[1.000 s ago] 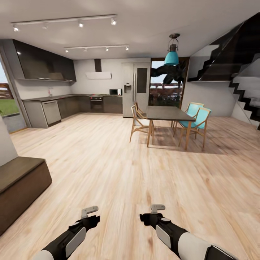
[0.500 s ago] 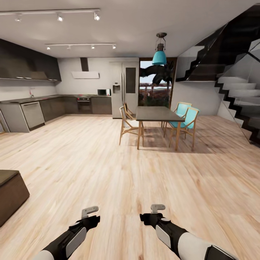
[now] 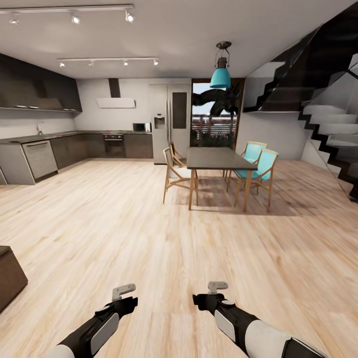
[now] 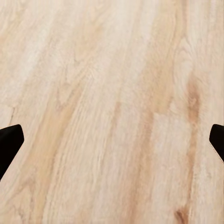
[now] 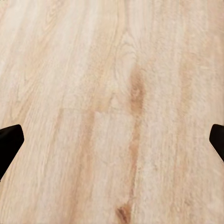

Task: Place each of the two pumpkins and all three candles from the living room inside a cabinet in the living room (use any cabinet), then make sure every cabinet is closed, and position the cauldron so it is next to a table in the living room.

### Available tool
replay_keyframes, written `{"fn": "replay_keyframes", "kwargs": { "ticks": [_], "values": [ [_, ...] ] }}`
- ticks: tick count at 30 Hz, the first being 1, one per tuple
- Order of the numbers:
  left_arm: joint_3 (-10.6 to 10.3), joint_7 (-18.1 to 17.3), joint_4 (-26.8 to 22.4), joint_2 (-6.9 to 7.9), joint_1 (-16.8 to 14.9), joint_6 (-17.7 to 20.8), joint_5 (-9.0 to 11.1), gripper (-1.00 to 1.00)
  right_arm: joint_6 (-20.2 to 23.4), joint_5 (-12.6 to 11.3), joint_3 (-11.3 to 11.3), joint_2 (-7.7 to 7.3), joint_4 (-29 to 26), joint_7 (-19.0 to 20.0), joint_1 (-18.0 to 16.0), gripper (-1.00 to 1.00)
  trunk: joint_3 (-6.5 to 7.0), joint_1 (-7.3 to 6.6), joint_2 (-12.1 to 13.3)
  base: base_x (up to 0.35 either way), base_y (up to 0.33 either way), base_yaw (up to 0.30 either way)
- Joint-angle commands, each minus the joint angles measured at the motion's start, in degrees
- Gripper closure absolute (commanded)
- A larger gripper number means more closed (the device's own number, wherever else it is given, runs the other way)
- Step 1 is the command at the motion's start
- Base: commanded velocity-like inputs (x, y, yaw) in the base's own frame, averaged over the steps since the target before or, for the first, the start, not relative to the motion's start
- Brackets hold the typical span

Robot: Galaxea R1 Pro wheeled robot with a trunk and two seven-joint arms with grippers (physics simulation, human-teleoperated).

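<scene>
I am on open wood floor, facing a kitchen and dining area. The pumpkins, candles, cauldron and living room table are out of view. One dark-brown corner of the low cabinet (image 3: 7, 277) sits at the left edge of the head view. My left gripper (image 3: 124, 291) and right gripper (image 3: 217, 287) hang low in front of me above bare floorboards. In the left wrist view the left gripper (image 4: 112, 144) has its black fingertips (image 4: 9, 140) far apart with nothing between them. The right gripper (image 5: 112, 144) stands the same way, open over the planks.
A dark dining table (image 3: 219, 158) with wooden and teal chairs (image 3: 259, 166) stands ahead, slightly right. Kitchen counters (image 3: 40, 154) run along the left wall, a fridge (image 3: 169, 122) at the back, a staircase (image 3: 328, 124) on the right. Wide wood floor (image 3: 124, 214) lies between.
The view has swung to the right, so the cabinet slid almost out at the left edge. Both arms hold the same pose, grippers still open.
</scene>
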Motion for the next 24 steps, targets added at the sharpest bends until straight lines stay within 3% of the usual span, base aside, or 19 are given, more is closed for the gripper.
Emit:
{"fn": "replay_keyframes", "kwargs": {
  "ticks": [1, 24],
  "values": [
    [-0.5, 0.5, -0.2, 0.09, -0.1, 0.1, 0.4, -1.00, -0.1, -0.5, 0.5, 0.00, 0.0, -0.2, 0.0, -1.00, -0.06, 0.03, 0.0, 0.316, 0.000, 0.000],
    [-0.5, 0.6, -0.1, 0.09, -0.1, 0.1, 0.5, -1.00, -0.2, -0.5, 0.5, 0.01, 0.0, -0.2, 0.0, -1.00, -0.06, 0.03, 0.0, 0.316, 0.000, 0.000]
  ]
}}
